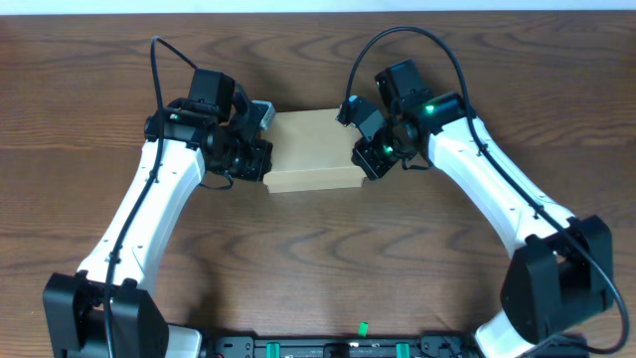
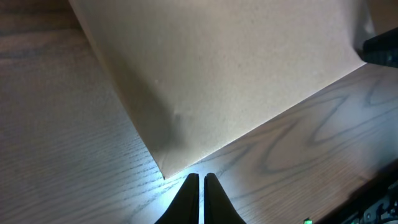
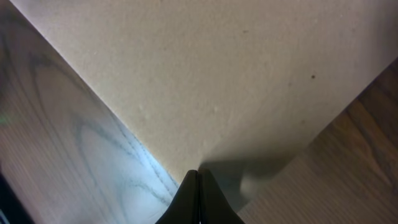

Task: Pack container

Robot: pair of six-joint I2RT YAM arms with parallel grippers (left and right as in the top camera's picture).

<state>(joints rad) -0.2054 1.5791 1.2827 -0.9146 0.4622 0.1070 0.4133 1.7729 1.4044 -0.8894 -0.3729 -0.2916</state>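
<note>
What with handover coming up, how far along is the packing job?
Nearly done, by the look of it: the cardboard box sits with its flap lid down, contents hidden. In hand: nothing is held. The left gripper is shut beside a box corner and the right gripper is shut at the box's edge. Left: probably pushing the lid fully shut, then backing the arms away. Whether the lid is tucked in can't be told.

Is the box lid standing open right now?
No, in the overhead view the container shows one flat, unbroken tan top, with nothing raised.
</note>
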